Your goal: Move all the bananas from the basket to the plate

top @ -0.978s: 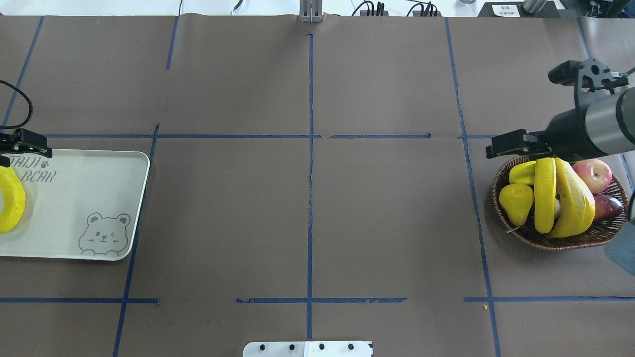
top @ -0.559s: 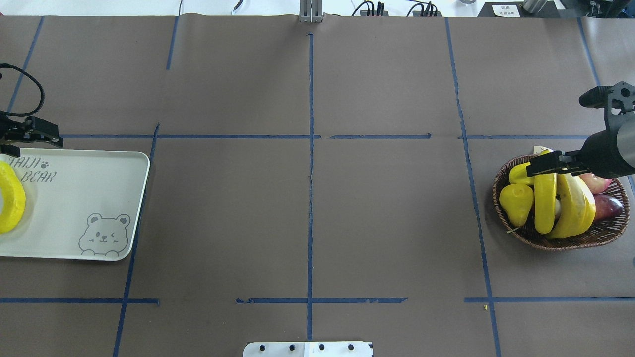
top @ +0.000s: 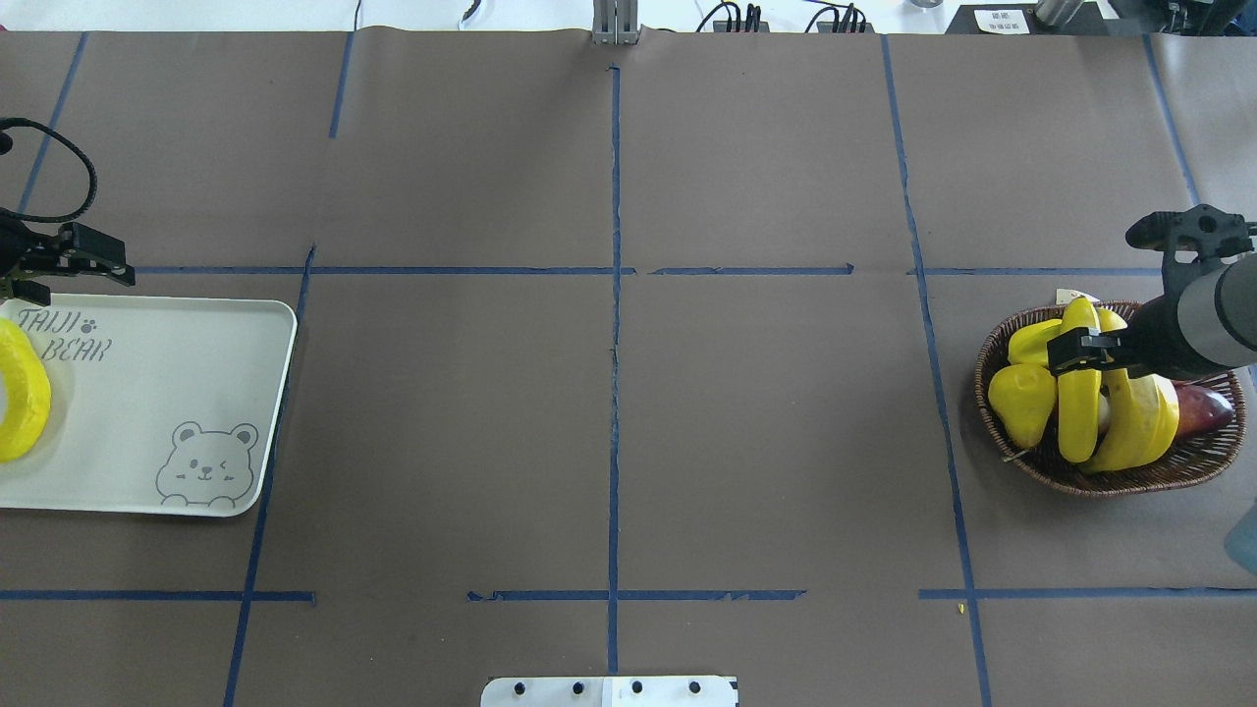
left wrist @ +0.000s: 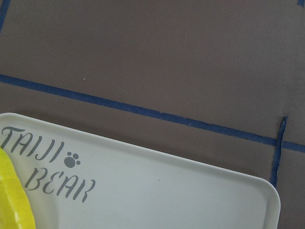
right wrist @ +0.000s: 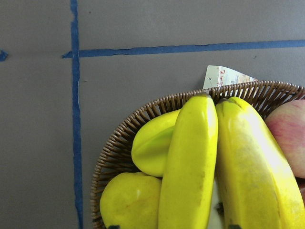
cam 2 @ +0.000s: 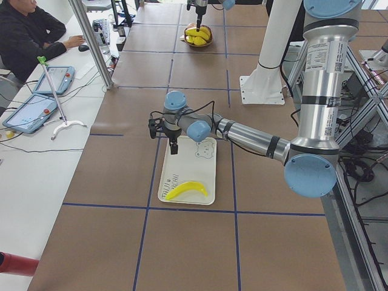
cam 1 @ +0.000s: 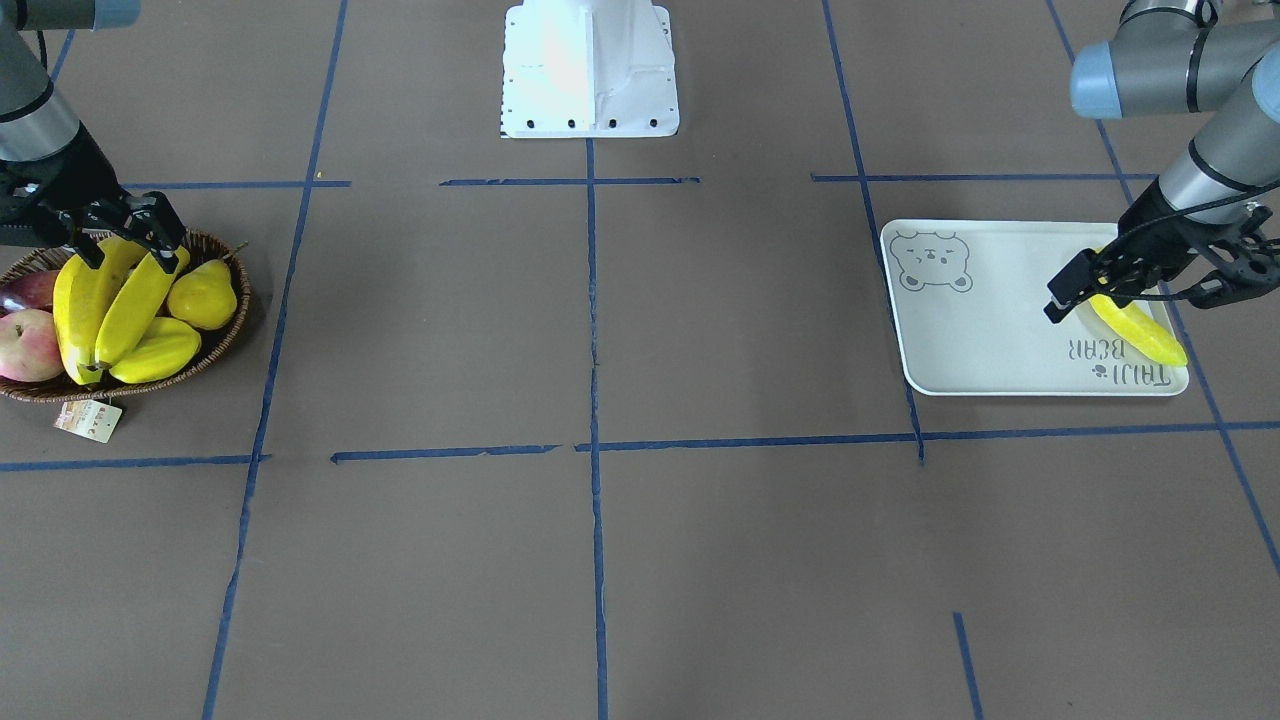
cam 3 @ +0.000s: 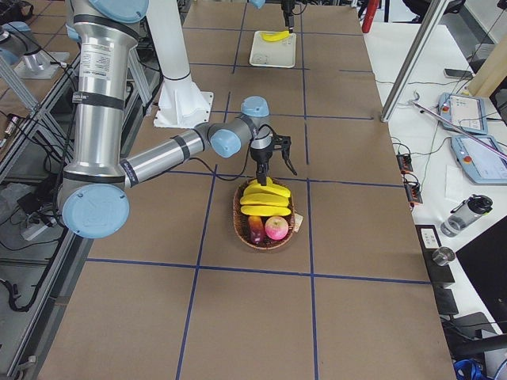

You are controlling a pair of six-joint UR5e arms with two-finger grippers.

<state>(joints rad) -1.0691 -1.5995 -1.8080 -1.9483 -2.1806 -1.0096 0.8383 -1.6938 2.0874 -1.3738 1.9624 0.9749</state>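
Observation:
The wicker basket (top: 1129,481) sits at the table's right with three bananas (top: 1078,412) lying side by side in it. My right gripper (top: 1078,352) is open and low over their far ends, its fingers (cam 1: 165,238) straddling the banana tops (cam 1: 130,295). The right wrist view shows banana (right wrist: 190,162) and basket rim (right wrist: 143,124) close below. On the white plate (top: 177,373) at the left lies one banana (top: 22,393). My left gripper (top: 59,277) hangs open above the plate's far edge, apart from that banana (cam 1: 1140,330).
Beside the bananas, the basket holds a yellow starfruit (top: 1031,342), a yellow pear (top: 1021,401), an apple (cam 1: 25,345) and a purple fruit (top: 1203,407). A paper tag (cam 1: 88,420) hangs off the rim. The robot's white base (cam 1: 590,70) stands mid-table at the near edge.
My right gripper came in from the basket's far left rim and dropped onto the bananas. My left gripper drifted slightly right and away from the plate's banana.

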